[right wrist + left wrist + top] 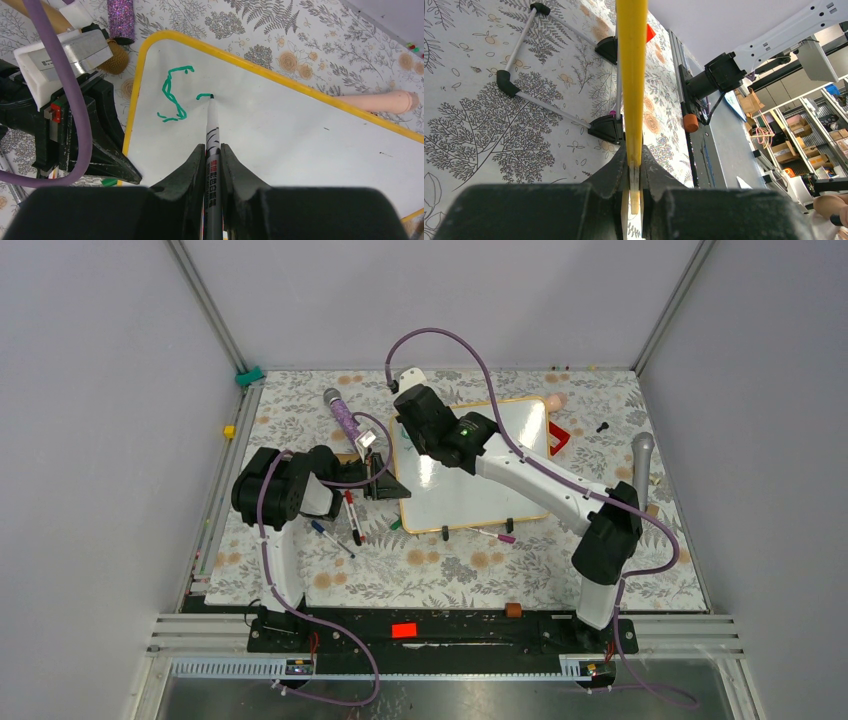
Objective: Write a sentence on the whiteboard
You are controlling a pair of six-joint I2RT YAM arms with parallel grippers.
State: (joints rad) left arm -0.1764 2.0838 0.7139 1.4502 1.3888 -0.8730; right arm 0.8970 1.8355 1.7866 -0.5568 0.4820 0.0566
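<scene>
The whiteboard [480,480] is propped up at a slant on the flowered table, its yellow-orange frame seen edge-on in the left wrist view [631,75]. My left gripper [390,485] [635,172] is shut on the frame's left edge. My right gripper [428,440] [212,155] is shut on a white marker [210,125], whose tip touches the whiteboard [300,140]. Of the sentence [172,95], a green "S" and a short stroke at the marker's tip show near the board's top left corner.
A purple glitter microphone [343,418] lies just beyond the board's left corner. Loose pens [352,517] lie near the left arm, and a pink marker [497,535] lies at the board's near edge. A grey microphone [641,465], a red object [560,435] and a peach object [385,101] lie to the right.
</scene>
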